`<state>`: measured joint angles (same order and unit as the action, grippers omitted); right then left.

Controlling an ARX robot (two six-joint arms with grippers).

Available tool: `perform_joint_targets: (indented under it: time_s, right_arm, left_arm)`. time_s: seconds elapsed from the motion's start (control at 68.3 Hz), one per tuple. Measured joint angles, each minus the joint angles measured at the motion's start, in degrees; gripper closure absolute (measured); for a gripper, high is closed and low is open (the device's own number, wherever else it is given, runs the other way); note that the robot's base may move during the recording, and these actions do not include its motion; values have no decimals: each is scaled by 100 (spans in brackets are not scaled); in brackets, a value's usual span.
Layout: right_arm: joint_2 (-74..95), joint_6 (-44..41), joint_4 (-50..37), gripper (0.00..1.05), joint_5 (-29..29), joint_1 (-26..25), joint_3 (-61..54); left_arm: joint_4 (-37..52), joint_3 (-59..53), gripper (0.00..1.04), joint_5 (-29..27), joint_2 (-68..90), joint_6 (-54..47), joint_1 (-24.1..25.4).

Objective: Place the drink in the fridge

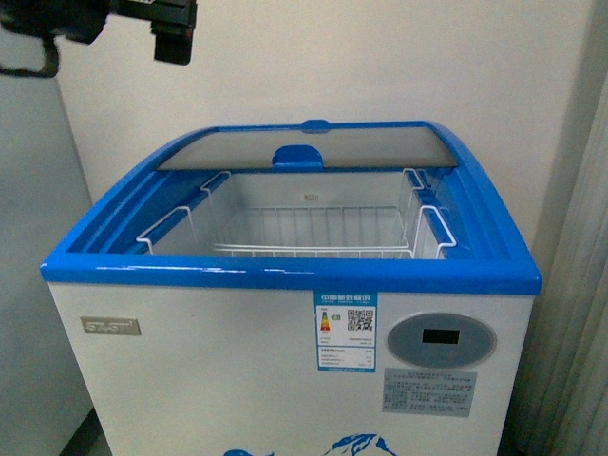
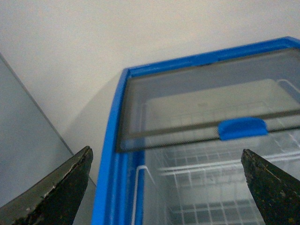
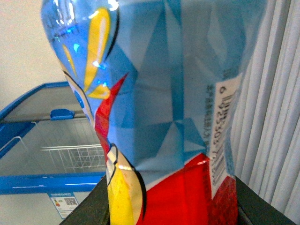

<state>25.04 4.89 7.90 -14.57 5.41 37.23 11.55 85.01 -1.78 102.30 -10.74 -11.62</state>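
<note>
Drink [image 3: 154,108] inside right gripper [image 3: 171,212]

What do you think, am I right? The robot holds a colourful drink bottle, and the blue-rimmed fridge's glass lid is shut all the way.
Not quite. The glass lid is slid back to the far end, leaving the fridge open over its white wire basket, as the front view shows. The rest stands: the right end effector holds the colourful drink bottle.

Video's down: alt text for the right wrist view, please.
The drink fills most of the frame, showing its blue, yellow and red label. Behind it the fridge is open, glass lid slid back, wire basket visible; a pale curtain hangs beside.
</note>
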Motion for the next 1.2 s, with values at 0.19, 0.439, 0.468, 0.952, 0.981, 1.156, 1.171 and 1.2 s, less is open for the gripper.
perform_joint_targets:
  time_s: [0.19,0.439,0.468,0.952,0.981,1.156,1.171,1.2]
  right_arm:
    - [-2,2,0,65,-22,0,0]
    - [1178,-1040,3254,65,1794,-776,1537]
    - [1364,-1259,3501,65,1921,-839,1657]
    - [5901,-6658,2017,65,1082,238,4214]
    - [6249,-7042,2020,65,984,389,4546]
    - [8056,-7862,2109,65,306,964,6234]
    - [8242,-7868,2109,65,240,1010,6400]
    - [8500,-7866,2124,65,184,1069,6623]
  left_arm:
    - [1569,-3132,30,-719,-2127,785,59]
    - [2081,-6262,82,-391,-4736,1021,540]
    - [2094,-6371,85,-348,-4776,1021,544]
    - [2159,-7567,102,181,-5974,1058,1134]
    - [2129,-7619,102,179,-6057,1058,1137]
    - [1912,-7888,102,179,-6529,1058,1137]
    - [1886,-7914,102,179,-6585,1058,1137]
    - [1836,-7954,102,179,-6673,1058,1137]
